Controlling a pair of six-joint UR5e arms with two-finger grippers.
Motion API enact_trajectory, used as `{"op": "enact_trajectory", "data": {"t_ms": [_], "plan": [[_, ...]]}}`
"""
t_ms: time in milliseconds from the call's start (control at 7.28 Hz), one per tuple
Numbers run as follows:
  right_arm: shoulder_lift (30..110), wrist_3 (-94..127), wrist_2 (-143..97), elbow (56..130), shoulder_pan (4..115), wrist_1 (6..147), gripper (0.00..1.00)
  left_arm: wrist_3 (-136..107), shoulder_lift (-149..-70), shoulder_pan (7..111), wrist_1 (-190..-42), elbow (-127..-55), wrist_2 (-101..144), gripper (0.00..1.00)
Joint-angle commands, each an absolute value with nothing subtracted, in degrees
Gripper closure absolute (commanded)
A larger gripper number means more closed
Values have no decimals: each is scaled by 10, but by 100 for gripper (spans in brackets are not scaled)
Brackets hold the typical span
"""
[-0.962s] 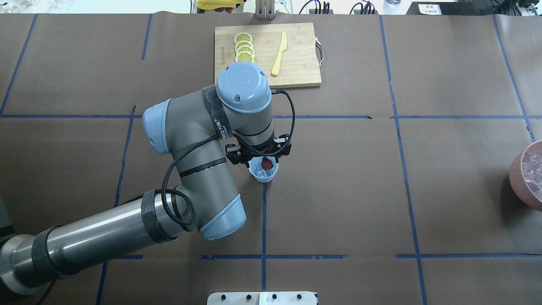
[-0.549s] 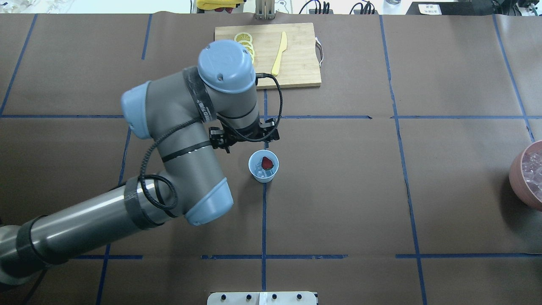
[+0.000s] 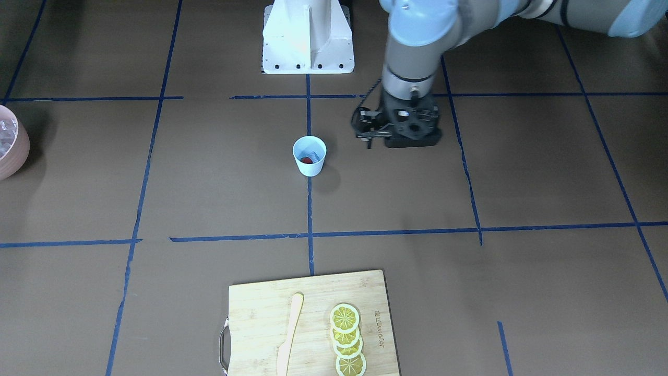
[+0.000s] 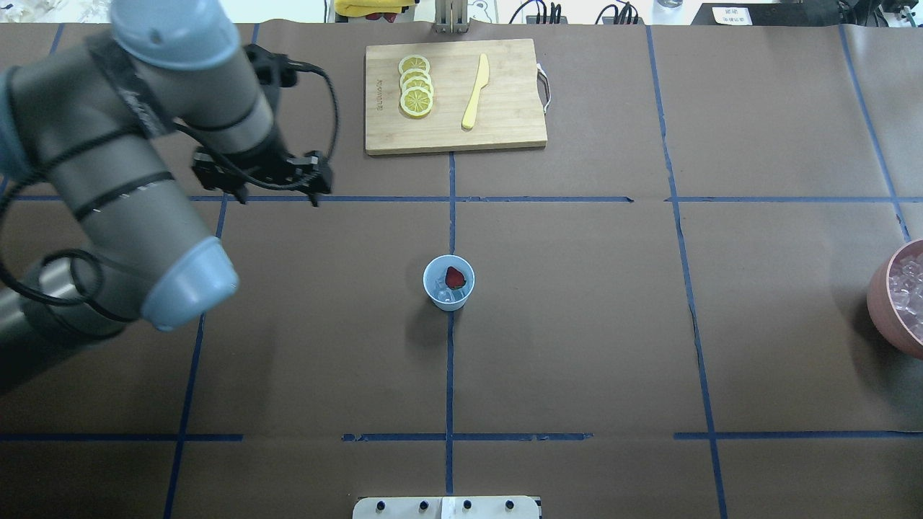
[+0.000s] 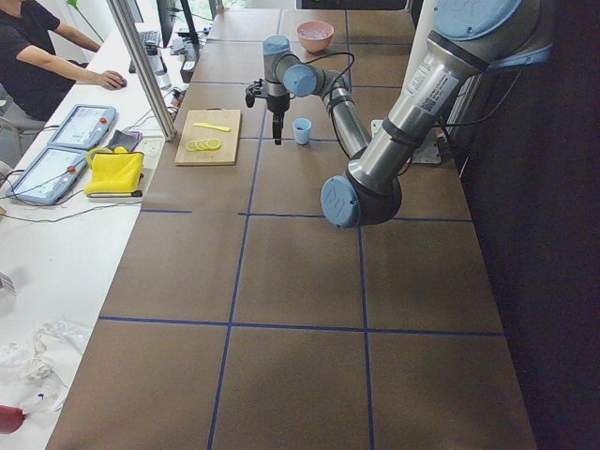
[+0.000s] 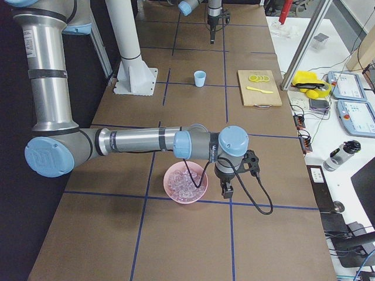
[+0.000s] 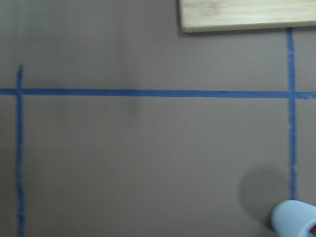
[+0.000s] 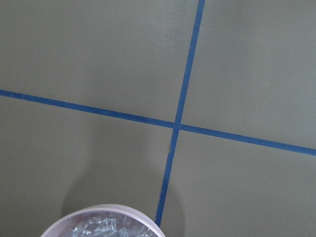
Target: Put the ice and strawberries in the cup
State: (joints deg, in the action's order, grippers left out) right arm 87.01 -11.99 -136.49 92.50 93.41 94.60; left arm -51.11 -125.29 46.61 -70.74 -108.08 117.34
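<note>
Front-facing view: the cup [image 3: 309, 155] stands upright on the brown table [image 3: 209, 183], a little above the middle of the frame, on a blue tape line. The strawberry [image 3: 307, 160] lies inside it with the ice [image 3: 314, 155]. The left gripper [image 3: 409, 133] hangs to the right of the cup, near it but apart, pointing down; whether its fingers are spread or pressed together I cannot tell. A cutting board [image 3: 261, 313] lies at the bottom edge with lemon slices [image 3: 346, 339] and a yellow knife [image 3: 289, 334] on it. A pink bowl [image 3: 13, 149] with more ice shows at the left edge.

Overhead view: the cup sits at the centre, the red berry on top of the cubes. The left gripper is in the upper left, well apart from the cup, above a tape line. The bowl is cut by the right edge.

Left-side view: the cup is small near the top, just right of the left gripper. A person [image 5: 33, 56] sits at a white desk in the upper left, with a yellow cloth [image 5: 114, 173] below.

Right-side view: the right gripper [image 6: 227, 188] hangs just right of the pink bowl in the lower middle; the state of its fingers cannot be told. The cup stands far off, above the centre.

Left wrist view: the cup's rim and a bit of red show in the lower right corner, a board corner at the top.

Right wrist view: the bowl's rim with ice sits at the bottom edge, below a tape cross
</note>
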Motion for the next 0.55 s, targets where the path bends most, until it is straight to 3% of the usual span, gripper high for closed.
{"op": "enact_trajectory", "data": {"t_ms": [0,412], "plan": [[890,-116,-1361,924,942,893,1,-389,-1187,538,-704,-1100,1206,0],[896,-104,-1363,923,942,894,1,-197,-1088,659,-703,-1092,1217,0]]}}
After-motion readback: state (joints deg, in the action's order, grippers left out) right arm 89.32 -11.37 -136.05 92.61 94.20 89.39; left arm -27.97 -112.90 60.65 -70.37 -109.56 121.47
